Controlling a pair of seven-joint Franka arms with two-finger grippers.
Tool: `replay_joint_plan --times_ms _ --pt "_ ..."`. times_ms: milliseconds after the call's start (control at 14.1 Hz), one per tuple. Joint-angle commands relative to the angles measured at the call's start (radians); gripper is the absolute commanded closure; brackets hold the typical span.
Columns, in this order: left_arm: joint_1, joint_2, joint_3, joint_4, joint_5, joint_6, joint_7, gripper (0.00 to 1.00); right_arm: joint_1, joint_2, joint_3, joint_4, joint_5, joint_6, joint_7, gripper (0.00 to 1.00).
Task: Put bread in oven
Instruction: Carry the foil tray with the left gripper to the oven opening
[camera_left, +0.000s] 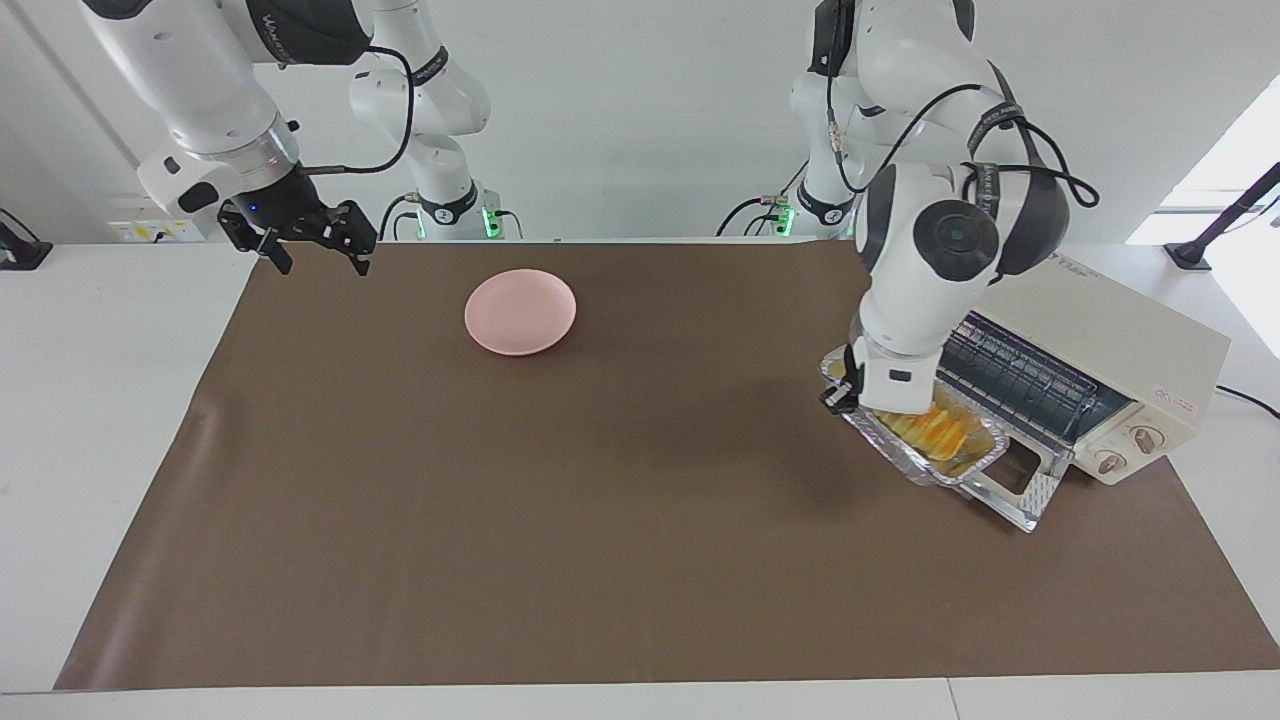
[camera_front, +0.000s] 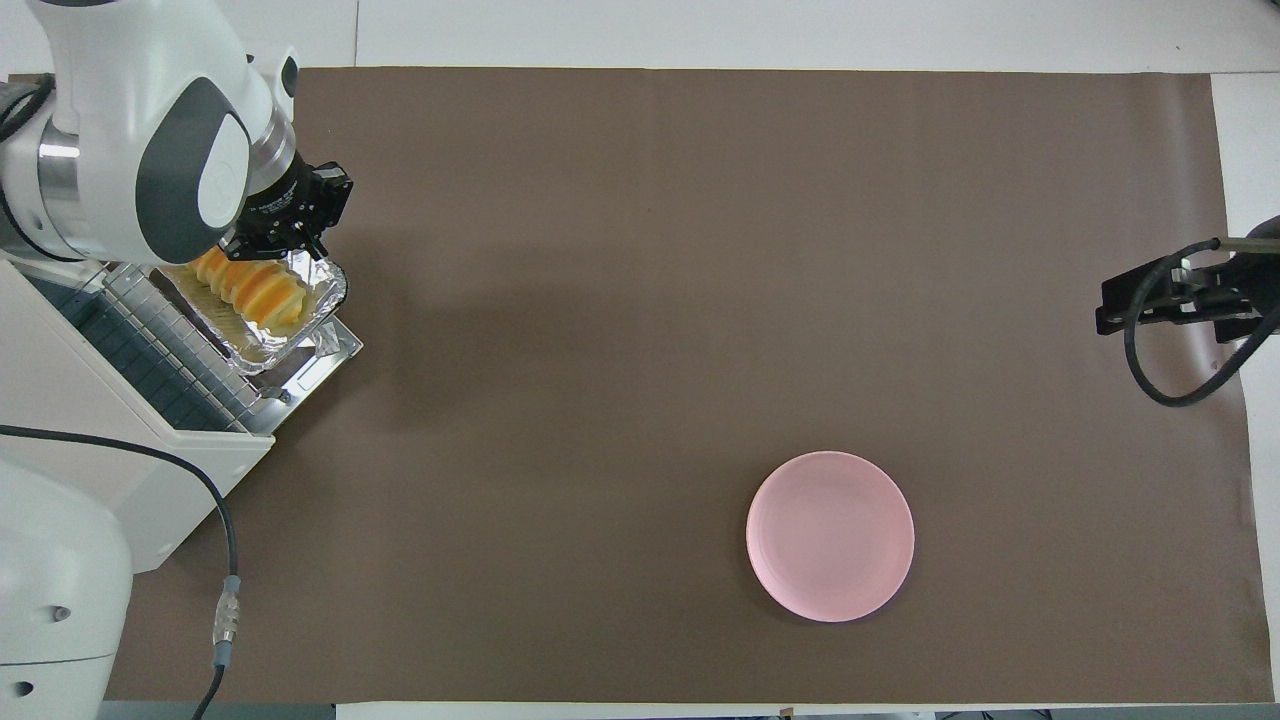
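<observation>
The left gripper (camera_left: 838, 397) is clamping its fingers fully together on the rim of the foil tray (camera_left: 975, 463), at the end of the tray that points away from the oven (camera_left: 1120, 345). The tray is hanging in the air over the oven's lowered glass door (camera_left: 1020, 490), just in front of the oven mouth. The tray is tilting slightly, its free end pointing toward the wire rack (camera_left: 1020, 375).

The bread (camera_left: 935, 430) is lying inside the tray along its length. In the overhead view the bread (camera_front: 250, 285) is showing as a row of yellow-orange slices, with the left gripper (camera_front: 300, 235) at the tray (camera_front: 290, 335) corner pointing toward the middle of the table. No part of the bread is yet inside the oven (camera_front: 100, 450).

The oven is sitting at the left arm's end of the table, its door lying open and flat toward the mat (camera_left: 600, 520).

The right arm is waiting. The right gripper (camera_left: 315, 250) is hanging over the middle of the mat's edge at the right arm's end of the table, its fingers standing wide apart and gripping nothing. In the overhead view only part of the right gripper (camera_front: 1165, 300) is appearing at the edge.

The plate (camera_left: 520, 312) is resting on the mat, nearer to the robots than the tray, between the two grippers and well apart from both.
</observation>
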Motion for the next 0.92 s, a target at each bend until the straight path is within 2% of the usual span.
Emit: replay_joint_plan --times_ms 0,213,711,854 --pt "0.010 -0.047 0.028 -0.085 -0.014 0.022 -0.022 1.00 -0.017 -0.022 0.015 -0.022 -0.022 -0.008 0.015 0.00" --pt "0.038 -0.051 0.043 -0.099 -0.007 0.012 -0.020 1.00 -0.020 -0.031 0.016 -0.038 -0.032 -0.010 0.004 0.00" --pt "0.040 -0.135 0.074 -0.295 0.078 0.028 -0.019 1.00 -0.020 -0.031 0.018 -0.041 -0.048 -0.003 -0.028 0.00" --pt "0.041 -0.146 0.074 -0.322 0.097 0.034 -0.019 1.00 -0.020 -0.031 0.018 -0.041 -0.048 -0.007 -0.026 0.00"
